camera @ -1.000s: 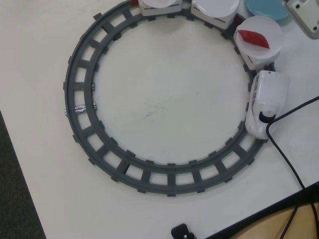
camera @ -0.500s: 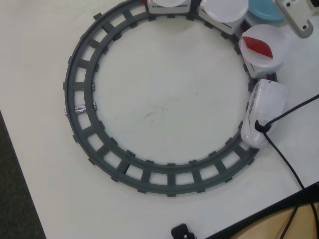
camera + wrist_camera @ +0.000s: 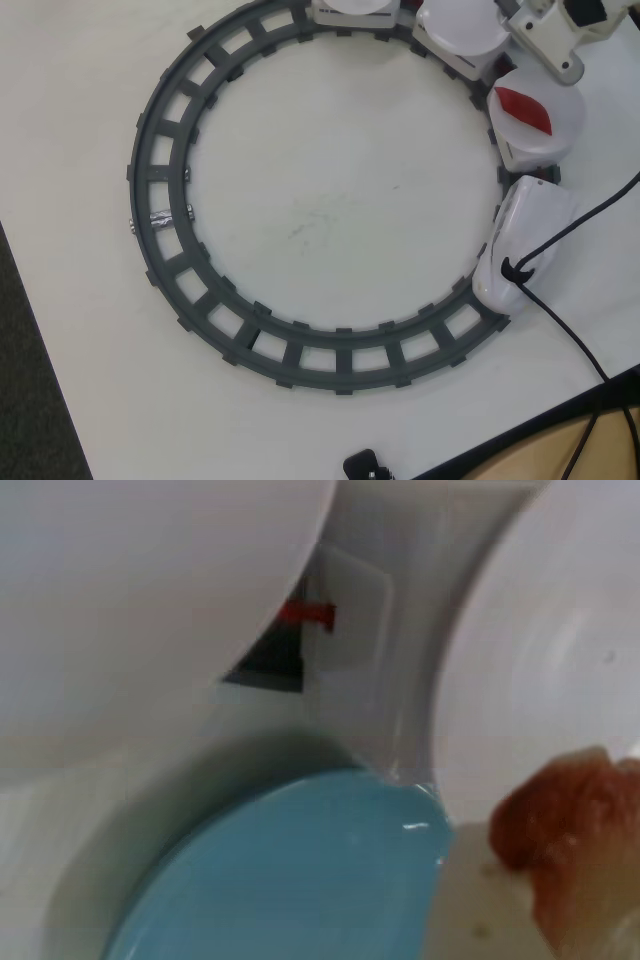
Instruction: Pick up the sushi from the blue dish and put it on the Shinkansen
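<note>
One circular grey track (image 3: 160, 215) lay on the white bench (image 3: 70, 90) in the overhead view. The Shinkansen (image 3: 520, 245) sat on the track's right side, with a black cable (image 3: 570, 335) crossing its nose. Behind it came cars topped by white plates (image 3: 538, 120); the nearest carried a dark-red piece (image 3: 524, 110). The arm's white housing (image 3: 560, 30) overlapped the top right corner, above the cars. In the wrist view, the blue dish (image 3: 300, 880) filled the lower centre, beside two white plates. The sushi (image 3: 570, 830) appeared at the lower right, close to the lens, apparently held, though the pincer's fingers could not be distinguished, so its state could not be determined.
</note>
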Available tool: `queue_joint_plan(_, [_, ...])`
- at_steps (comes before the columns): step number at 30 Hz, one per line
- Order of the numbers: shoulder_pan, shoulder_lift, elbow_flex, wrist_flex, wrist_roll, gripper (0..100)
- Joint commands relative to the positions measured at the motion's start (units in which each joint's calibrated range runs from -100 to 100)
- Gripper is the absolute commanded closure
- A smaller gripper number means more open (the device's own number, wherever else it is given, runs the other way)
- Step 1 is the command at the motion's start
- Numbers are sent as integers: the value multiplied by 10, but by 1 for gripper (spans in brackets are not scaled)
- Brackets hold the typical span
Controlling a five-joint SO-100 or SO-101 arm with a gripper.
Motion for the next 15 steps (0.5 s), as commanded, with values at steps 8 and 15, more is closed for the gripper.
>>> queue_joint_plan(8, [-9,65,-102,-1,-3,98])
queue_joint_plan(15, [-41,74,-94,1,-3,98])
